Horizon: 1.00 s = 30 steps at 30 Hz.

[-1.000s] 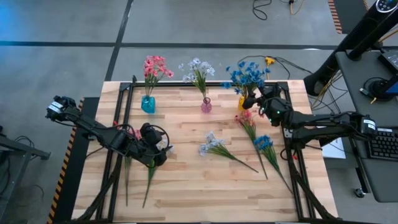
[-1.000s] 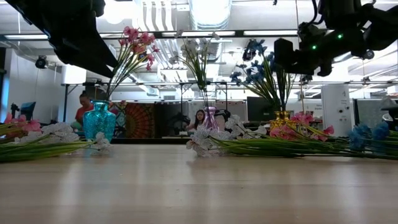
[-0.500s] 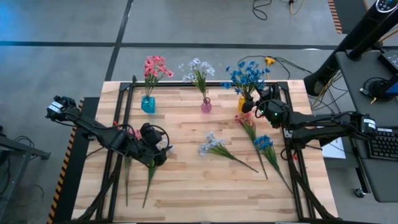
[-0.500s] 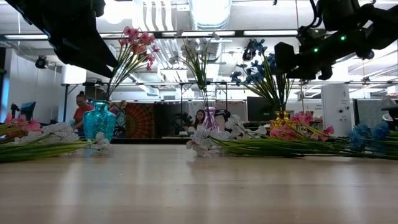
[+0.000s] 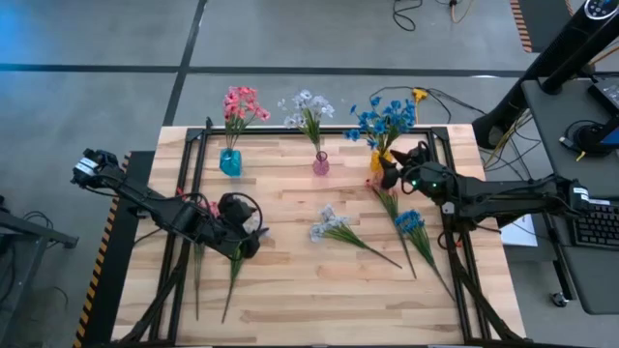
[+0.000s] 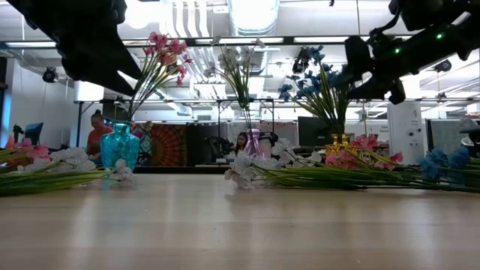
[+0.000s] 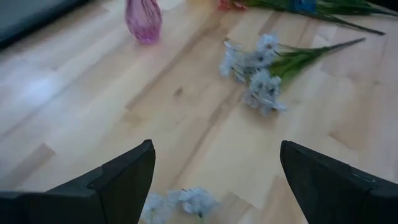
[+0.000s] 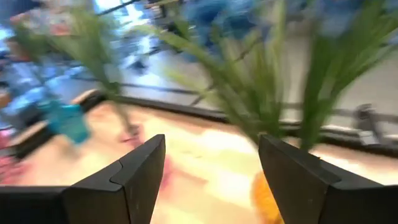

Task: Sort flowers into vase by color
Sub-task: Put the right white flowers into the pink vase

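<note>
Three vases stand along the far edge. A teal vase [image 5: 230,161] holds pink flowers [image 5: 242,104], a pink vase [image 5: 320,164] holds lavender-white flowers [image 5: 308,108], and a yellow vase [image 5: 376,160] holds blue flowers [image 5: 384,118]. Loose sprays lie flat on the table: a white one [image 5: 329,224], a pink one [image 5: 384,191] and a blue one [image 5: 409,220]. More pink and white sprays [image 5: 211,209] lie under my left arm. My left gripper [image 5: 251,232] hovers open above them. My right gripper [image 5: 386,172] is open with nothing between its fingers, just on the near side of the yellow vase [image 8: 264,194].
Black frame rails [image 5: 198,184] run over the table's left and right sides. In the left wrist view, white blossoms [image 7: 181,201] lie just below my fingers, and the white spray [image 7: 258,71] and pink vase [image 7: 143,18] lie farther off. People sit in the room behind [image 6: 96,133].
My right gripper has drawn back from the yellow vase's blue flowers toward the table's near edge. It has also turned at the wrist.
</note>
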### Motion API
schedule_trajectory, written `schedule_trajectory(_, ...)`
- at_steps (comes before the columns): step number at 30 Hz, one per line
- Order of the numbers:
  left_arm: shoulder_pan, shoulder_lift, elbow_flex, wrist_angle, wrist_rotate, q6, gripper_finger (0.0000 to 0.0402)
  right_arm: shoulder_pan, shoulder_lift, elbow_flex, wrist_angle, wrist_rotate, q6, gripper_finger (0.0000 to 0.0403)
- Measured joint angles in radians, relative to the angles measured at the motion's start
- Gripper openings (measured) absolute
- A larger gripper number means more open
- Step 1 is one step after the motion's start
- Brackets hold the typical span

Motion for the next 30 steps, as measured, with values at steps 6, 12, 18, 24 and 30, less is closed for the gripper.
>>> schedule_trajectory(6,0.0,0.0,0.0,0.002,0.14,-0.045,0.0327,0.008,-0.001,0.0,-0.011,-0.173,0.081,0.0239)
schedule_trajectory(12,0.0,0.0,0.0,-0.004,0.302,-0.108,0.0327,0.013,-0.001,0.0,-0.044,-0.29,0.145,0.0235)
schedule_trajectory(18,-0.001,0.0,0.0,-0.003,0.365,-0.126,0.0327,0.047,-0.002,0.0,-0.112,-0.377,0.214,0.0235)
schedule_trajectory(24,-0.001,0.0,0.0,0.01,0.337,-0.121,0.0327,0.095,0.02,0.0,-0.228,-0.568,0.352,0.0235)
schedule_trajectory(30,-0.001,0.0,0.0,0.061,0.271,-0.077,0.0327,0.194,0.102,0.055,-0.266,-0.586,0.332,0.0235)
